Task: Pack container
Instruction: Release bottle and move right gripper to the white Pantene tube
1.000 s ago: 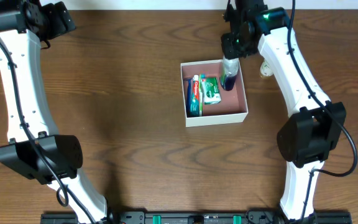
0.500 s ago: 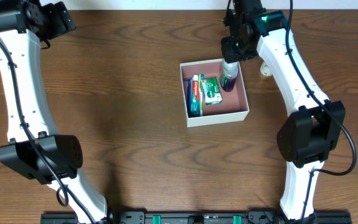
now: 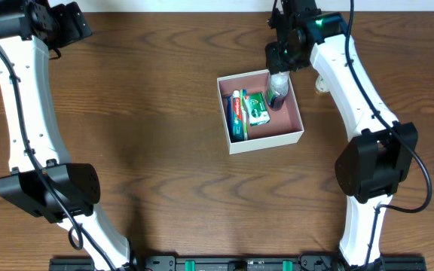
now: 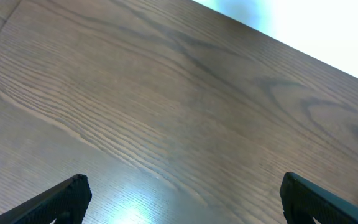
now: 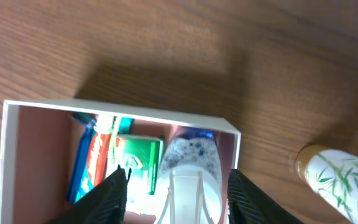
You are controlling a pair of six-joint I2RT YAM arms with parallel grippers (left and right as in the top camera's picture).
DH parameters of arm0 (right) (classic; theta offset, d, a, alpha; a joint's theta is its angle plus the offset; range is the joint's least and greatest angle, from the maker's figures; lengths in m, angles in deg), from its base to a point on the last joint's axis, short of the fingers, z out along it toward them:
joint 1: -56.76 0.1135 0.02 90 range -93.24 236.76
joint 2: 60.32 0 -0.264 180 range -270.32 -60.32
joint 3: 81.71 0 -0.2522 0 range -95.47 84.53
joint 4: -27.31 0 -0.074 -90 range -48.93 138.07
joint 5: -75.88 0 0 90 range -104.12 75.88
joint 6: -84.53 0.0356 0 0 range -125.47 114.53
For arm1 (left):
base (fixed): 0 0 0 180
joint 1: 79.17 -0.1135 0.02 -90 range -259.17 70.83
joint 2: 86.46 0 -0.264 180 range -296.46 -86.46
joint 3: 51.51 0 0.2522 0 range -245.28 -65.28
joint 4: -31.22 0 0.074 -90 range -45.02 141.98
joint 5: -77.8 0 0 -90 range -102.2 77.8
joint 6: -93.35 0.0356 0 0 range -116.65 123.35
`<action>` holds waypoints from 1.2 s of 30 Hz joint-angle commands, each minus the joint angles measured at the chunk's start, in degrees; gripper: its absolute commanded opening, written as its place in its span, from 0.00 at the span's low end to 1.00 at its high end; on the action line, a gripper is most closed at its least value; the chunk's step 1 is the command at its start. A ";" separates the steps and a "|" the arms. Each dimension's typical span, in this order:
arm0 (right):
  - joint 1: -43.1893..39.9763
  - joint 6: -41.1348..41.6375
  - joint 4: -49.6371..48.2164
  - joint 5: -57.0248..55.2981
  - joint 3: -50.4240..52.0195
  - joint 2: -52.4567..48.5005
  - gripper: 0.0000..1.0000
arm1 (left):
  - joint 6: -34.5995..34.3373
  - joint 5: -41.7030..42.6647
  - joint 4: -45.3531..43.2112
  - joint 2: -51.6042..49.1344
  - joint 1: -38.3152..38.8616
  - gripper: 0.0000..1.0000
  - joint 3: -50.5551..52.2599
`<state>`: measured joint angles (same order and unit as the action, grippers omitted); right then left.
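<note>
Container (image 3: 266, 143) sat right of centre on table (image 3: 149, 113), directly under right claw (image 5: 178, 188). Claw hung over far right corner, jaws parted either side of blue-liquid bottle (image 3: 277, 94), gap showing on one side; judged not clamping. Bottle tucked into corner, likely to spare room beside toothpaste (image 3: 236, 113) and green box (image 3: 256, 111). Left claw (image 4: 182, 202) spread wide over bare wood, parked well apart. Container faced open side up; square, so no true long axis; sides slightly skewed to table edge. Bamboo-print bottle (image 5: 334, 177) sat outside, near right wall.
</note>
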<state>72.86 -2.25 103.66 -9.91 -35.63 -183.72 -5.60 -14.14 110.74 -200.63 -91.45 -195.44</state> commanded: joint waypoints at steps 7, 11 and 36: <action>-3.93 -0.59 2.75 -11.26 -15.76 6.40 0.61 | 0.35 -0.70 0.13 -0.28 -0.15 0.98 -0.02; -8.52 -3.28 6.21 -16.13 -17.68 7.58 0.64 | 0.35 -0.70 0.13 -0.28 -0.15 0.98 -0.02; -23.41 -24.74 15.04 3.56 -10.91 6.45 0.83 | 0.35 -0.68 0.13 -0.28 -0.15 0.98 -0.02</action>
<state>49.56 -25.41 119.02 -7.53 -47.76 -176.20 -5.60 -14.14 110.76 -200.63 -91.45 -195.44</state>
